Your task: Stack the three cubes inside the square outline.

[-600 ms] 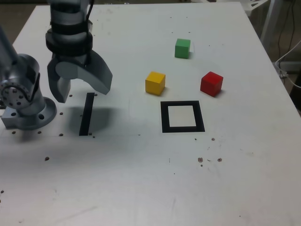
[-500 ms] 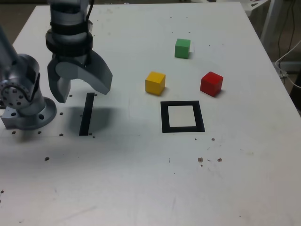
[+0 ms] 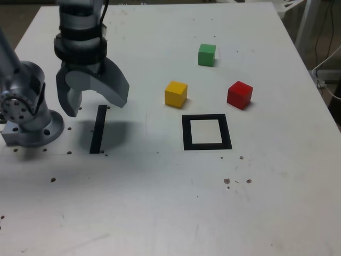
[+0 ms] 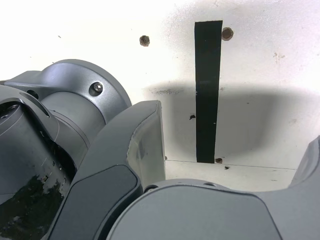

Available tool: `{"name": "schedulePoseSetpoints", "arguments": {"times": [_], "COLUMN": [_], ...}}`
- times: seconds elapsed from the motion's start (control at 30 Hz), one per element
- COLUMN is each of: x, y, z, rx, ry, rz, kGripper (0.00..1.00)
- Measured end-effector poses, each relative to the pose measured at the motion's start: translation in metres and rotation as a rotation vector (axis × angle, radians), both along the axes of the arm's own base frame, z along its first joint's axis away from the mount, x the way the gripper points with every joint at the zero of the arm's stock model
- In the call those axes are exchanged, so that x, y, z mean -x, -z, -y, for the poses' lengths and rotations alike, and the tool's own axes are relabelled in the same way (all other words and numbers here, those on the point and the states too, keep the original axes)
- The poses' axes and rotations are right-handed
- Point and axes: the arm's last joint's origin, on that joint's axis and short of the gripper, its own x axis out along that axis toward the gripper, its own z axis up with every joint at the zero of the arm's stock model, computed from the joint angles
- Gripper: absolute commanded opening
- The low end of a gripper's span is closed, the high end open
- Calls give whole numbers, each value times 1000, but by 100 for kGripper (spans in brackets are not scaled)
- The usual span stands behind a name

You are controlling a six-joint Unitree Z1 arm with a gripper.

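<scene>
In the exterior view a green cube [image 3: 206, 54] lies farthest back, a yellow cube [image 3: 176, 94] sits nearer and to the left of it, and a red cube [image 3: 240, 95] is at the right. All three rest on the table, apart from each other. The square outline [image 3: 206, 132] of black tape lies just in front of the yellow and red cubes, with nothing inside it. My gripper [image 3: 93, 105] hangs open and empty at the exterior view's left, far from the cubes. The wrist view shows its grey fingers [image 4: 145, 145] spread over bare table.
A straight black tape strip [image 3: 98, 129] [image 4: 207, 90] lies under the gripper. The arm's grey base [image 3: 26, 114] stands at the exterior view's left edge. Small dark specks and screw holes dot the white table [image 3: 160, 202]. Cables and furniture legs [image 3: 314, 32] stand beyond the right edge.
The gripper has shifted very slightly to the exterior view's right. The cubes have not moved.
</scene>
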Motion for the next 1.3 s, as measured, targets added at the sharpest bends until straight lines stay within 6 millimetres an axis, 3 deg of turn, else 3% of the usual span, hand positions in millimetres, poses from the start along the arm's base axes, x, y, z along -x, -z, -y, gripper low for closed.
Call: {"name": "schedulePoseSetpoints", "arguments": {"times": [0.43, 0.7, 0.87, 1.3], "x": [-34, -72, -107, -174], "y": [-12, -16, -21, -45], "z": [-6, -10, -13, -21], "rx": [-46, -56, -56, -100], "ry": [71, 136, 200, 353], "rz": [17, 35, 50, 97], "kGripper": [98, 98, 98, 98]}}
